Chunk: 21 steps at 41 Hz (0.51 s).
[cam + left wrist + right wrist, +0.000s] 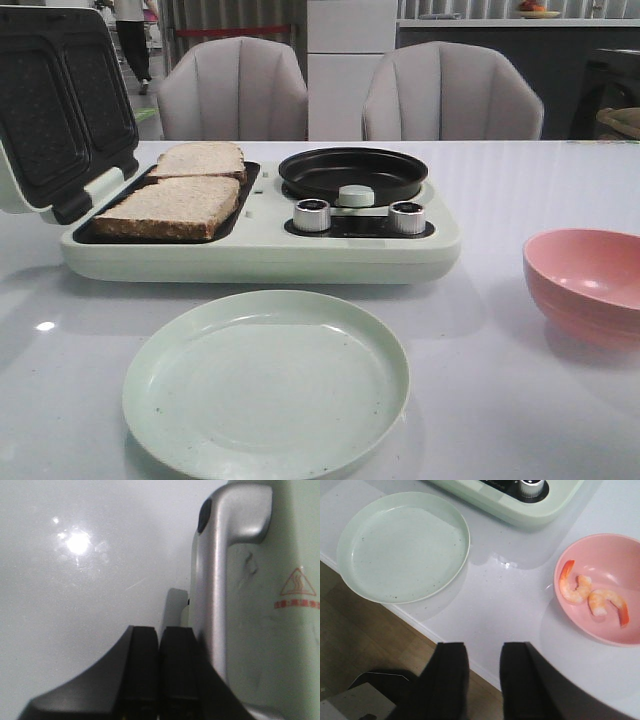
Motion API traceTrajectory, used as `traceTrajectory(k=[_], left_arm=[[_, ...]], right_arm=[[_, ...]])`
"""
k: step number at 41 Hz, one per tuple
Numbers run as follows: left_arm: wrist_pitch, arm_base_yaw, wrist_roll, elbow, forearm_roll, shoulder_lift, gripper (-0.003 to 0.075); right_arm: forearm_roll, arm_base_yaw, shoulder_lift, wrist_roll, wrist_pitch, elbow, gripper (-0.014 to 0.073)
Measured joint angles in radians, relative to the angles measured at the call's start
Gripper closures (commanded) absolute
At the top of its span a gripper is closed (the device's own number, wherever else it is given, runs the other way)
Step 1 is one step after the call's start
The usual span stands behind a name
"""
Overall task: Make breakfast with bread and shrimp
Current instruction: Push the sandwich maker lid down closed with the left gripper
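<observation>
While two shrimp lie in the pink bowl, the plate lies bare.

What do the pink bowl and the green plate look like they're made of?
Pink bowl: probably plastic or melamine, smooth and slightly glossy, with soft highlights on its inner wall. Green plate: likely the same, more matte, with small dark speckles and a thin rim. Ceramic can't be ruled out.

You see a glossy white table, a matt black nonstick pan, metallic knobs, and porous bread.
</observation>
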Motion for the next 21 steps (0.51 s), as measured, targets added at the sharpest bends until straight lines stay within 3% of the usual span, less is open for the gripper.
traceTrajectory(k=[21], left_arm=[[0.047, -0.192, 0.066, 0.003, -0.064, 0.000, 0.0622]], right_arm=[[0.000, 0.000, 0.000, 0.000, 0.000, 0.000, 0.0287]])
